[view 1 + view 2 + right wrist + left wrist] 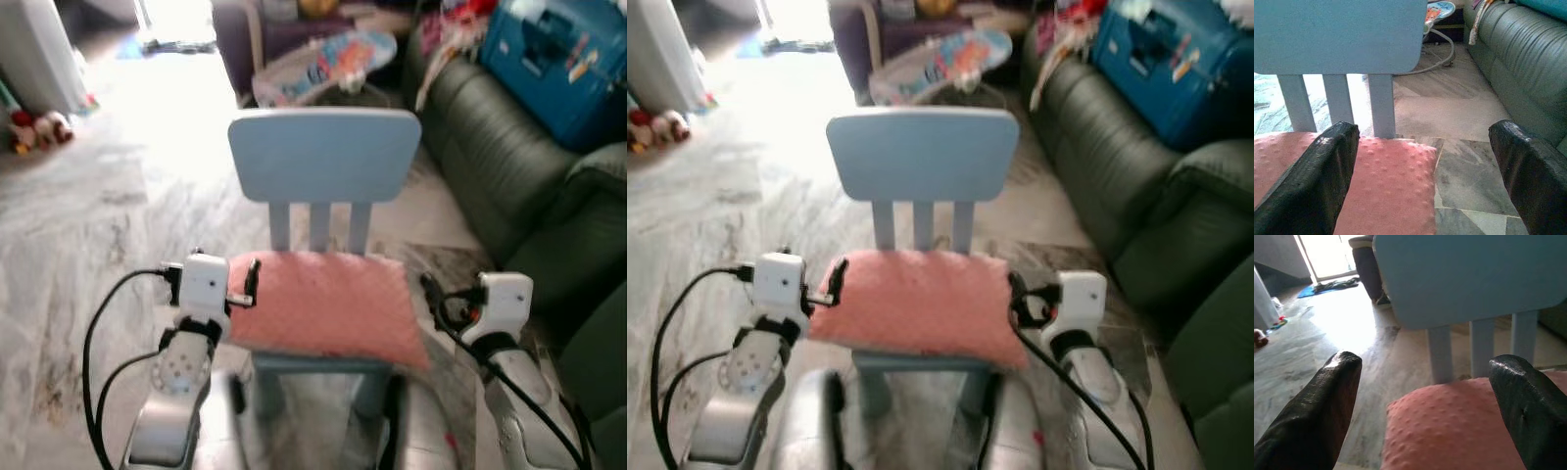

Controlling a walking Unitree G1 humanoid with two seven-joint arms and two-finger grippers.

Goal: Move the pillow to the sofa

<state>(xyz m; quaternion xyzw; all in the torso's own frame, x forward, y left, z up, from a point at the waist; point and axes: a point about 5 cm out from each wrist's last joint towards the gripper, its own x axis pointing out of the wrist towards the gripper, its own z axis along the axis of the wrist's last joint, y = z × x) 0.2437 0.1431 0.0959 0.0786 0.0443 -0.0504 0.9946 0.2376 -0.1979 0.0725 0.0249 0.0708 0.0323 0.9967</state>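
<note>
Pink pillow [328, 305] sitting on the seat of a little light-blue chair [323, 157], one gripper at each end.

Left gripper [1425, 396] is spread wide around the pillow's left corner, one finger out over the marble floor [88, 255], the other over the pillow. Right gripper [1422, 161] is just as wide at the right corner; neither one looks clamped on yet, though the head view is kinda blurry there. The chair's slatted backrest stands right behind the pillow. The dark green sofa [509, 186] is off to the right with a blue case [558, 59] on it. A baby bouncer [328, 64] sits behind the chair, and stuffed toys [39, 127] lie far left.
</note>
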